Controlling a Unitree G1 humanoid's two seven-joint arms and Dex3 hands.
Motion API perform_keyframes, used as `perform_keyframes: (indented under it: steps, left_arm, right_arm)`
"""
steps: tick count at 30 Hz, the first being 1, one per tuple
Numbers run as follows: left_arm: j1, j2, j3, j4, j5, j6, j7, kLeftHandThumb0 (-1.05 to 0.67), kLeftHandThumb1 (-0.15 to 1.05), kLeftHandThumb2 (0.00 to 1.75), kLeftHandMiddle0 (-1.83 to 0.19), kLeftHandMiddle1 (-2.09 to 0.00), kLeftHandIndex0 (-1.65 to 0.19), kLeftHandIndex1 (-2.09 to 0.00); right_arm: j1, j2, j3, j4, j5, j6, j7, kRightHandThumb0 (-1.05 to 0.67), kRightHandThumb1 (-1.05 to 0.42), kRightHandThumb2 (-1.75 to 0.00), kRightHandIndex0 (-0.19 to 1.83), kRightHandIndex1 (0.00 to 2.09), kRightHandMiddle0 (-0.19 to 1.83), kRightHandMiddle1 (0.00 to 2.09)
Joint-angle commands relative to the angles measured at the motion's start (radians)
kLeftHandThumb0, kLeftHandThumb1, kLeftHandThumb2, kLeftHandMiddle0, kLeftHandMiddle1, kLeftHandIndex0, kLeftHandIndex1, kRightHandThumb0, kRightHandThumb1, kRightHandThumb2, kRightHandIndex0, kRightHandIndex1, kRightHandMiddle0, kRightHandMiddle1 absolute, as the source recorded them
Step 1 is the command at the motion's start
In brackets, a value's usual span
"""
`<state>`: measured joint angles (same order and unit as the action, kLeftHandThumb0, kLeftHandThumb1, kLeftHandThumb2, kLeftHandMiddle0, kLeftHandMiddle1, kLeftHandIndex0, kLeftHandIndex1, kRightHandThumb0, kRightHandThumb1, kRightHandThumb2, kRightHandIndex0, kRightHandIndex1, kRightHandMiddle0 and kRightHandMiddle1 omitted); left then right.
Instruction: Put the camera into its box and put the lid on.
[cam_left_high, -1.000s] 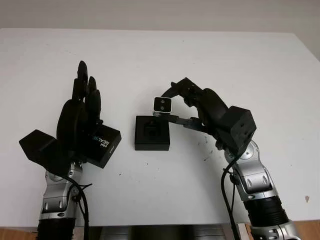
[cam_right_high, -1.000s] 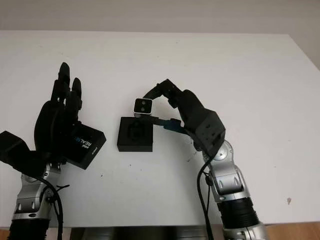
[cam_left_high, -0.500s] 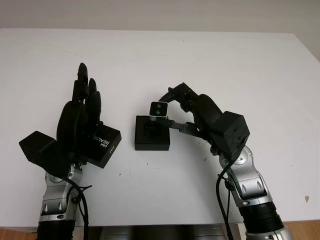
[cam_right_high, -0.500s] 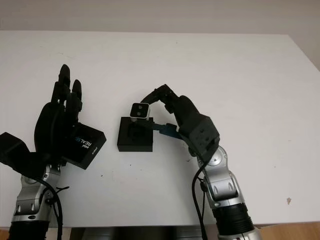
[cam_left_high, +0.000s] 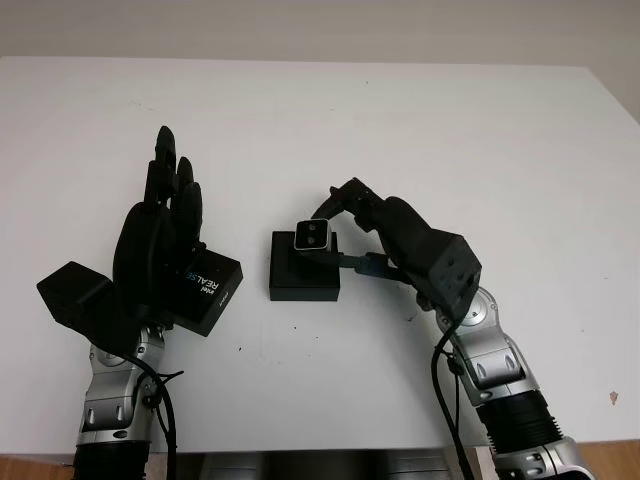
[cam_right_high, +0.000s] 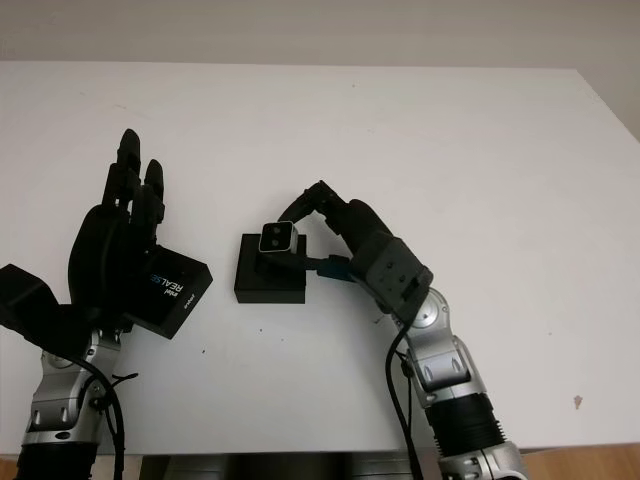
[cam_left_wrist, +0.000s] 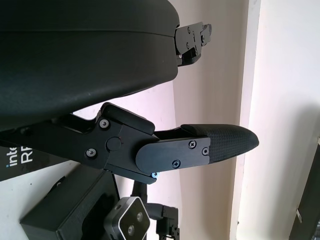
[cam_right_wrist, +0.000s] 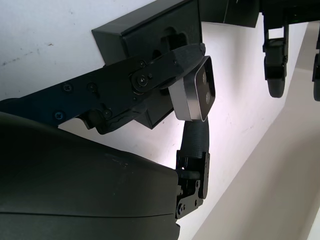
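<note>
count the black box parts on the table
2: the open box at the table's middle, under the camera held by the right hand; the lid beside it, under the left hand.

A white table (cam_left_high: 420, 130) spans the scene, small dark specks dotting its surface toward 5 o'clock.

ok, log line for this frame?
right hand: holds camera over open box | left hand: open, over lid | lid: off
</note>
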<state>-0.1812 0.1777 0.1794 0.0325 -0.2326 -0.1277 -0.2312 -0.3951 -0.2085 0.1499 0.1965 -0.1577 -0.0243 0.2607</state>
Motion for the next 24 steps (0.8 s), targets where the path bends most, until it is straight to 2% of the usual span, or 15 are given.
perform_keyframes:
  steps: [1,24]
  left_arm:
    - [0.01,0.0,0.001,-0.016,0.0,-0.004,0.0,-0.76,1.05,0.52,0.19,0.0,0.19,0.0]
    - [0.015,0.011,0.003,-0.014,0.006,0.004,-0.002,-0.76,1.05,0.53,0.19,0.0,0.19,0.0]
  right_arm:
    - [-0.025,-0.008,-0.002,0.023,-0.001,-0.03,0.001,-0.46,-1.02,-0.05,0.16,0.06,0.22,1.79]
    - [-0.073,0.037,-0.053,0.149,0.203,-0.024,0.157,-0.51,-0.99,-0.05,0.17,0.06,0.32,1.7]
